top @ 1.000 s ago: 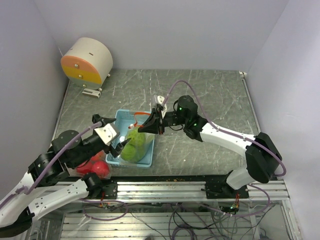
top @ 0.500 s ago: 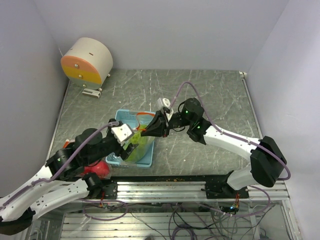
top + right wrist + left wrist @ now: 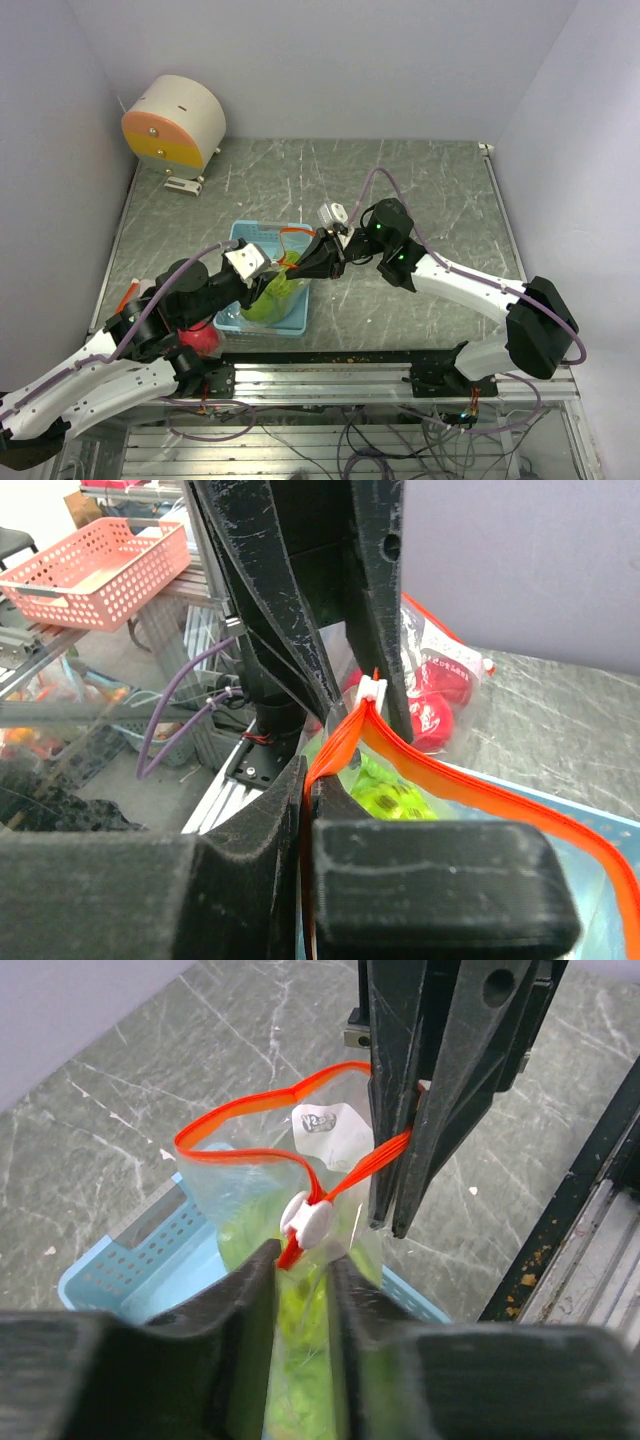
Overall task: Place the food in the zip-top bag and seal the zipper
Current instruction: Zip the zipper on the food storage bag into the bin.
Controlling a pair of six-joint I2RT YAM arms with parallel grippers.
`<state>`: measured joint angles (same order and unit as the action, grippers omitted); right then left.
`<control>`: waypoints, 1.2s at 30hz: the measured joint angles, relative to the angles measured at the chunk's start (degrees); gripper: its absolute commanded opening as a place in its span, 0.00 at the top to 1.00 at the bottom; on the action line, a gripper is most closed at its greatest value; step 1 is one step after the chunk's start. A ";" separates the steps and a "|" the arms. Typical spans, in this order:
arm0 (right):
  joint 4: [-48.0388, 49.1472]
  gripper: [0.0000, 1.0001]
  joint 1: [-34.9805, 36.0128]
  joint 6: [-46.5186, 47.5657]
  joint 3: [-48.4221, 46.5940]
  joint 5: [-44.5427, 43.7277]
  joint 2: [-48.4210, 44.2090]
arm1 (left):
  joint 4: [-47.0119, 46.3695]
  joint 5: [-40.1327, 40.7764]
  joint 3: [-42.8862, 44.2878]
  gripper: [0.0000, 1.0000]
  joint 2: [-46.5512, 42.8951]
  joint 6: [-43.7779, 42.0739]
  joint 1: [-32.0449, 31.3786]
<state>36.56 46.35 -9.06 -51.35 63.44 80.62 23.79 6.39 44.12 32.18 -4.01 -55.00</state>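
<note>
The clear zip-top bag [image 3: 275, 297] with an orange zipper [image 3: 250, 1108] stands in the light blue tray [image 3: 245, 235], with green food [image 3: 300, 1360] inside. My left gripper [image 3: 303, 1260] is closing on the bag film just under the white slider [image 3: 308, 1218]. Beyond the slider, my right gripper [image 3: 306, 780] is shut on the orange zipper strip [image 3: 450, 770] and holds the bag's top up. Its fingers [image 3: 400, 1140] hang down from above in the left wrist view. Green food [image 3: 390, 795] shows through the film. Red food [image 3: 200, 338] lies left of the tray, partly under my left arm.
A round white and orange device [image 3: 175, 122] sits at the back left corner. The metal rail [image 3: 340, 372] runs along the near table edge. Walls close in on the left, the back and the right. A pink basket [image 3: 90, 565] stands off the table.
My left gripper has moved down and right from the tray's near-left side to the bag's top and is closing on the film below the slider. The right gripper has lifted the zipper slightly rightward.
</note>
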 measured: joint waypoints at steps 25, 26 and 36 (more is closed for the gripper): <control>-18.80 0.53 0.55 19.08 -5.88 -6.36 -8.52 | 4.79 -3.93 0.39 0.93 -2.38 0.74 0.04; -18.67 0.53 0.55 19.15 -6.84 -5.92 -8.07 | 5.20 -4.24 0.50 0.93 -2.14 0.63 0.04; -20.70 0.54 3.50 21.22 -13.35 -2.14 -0.20 | 6.60 -5.68 1.16 0.93 -0.13 0.39 0.04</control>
<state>15.86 49.84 12.16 -64.71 61.30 80.42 30.39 0.71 45.28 32.05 -3.62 -54.96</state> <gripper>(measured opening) 0.466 0.078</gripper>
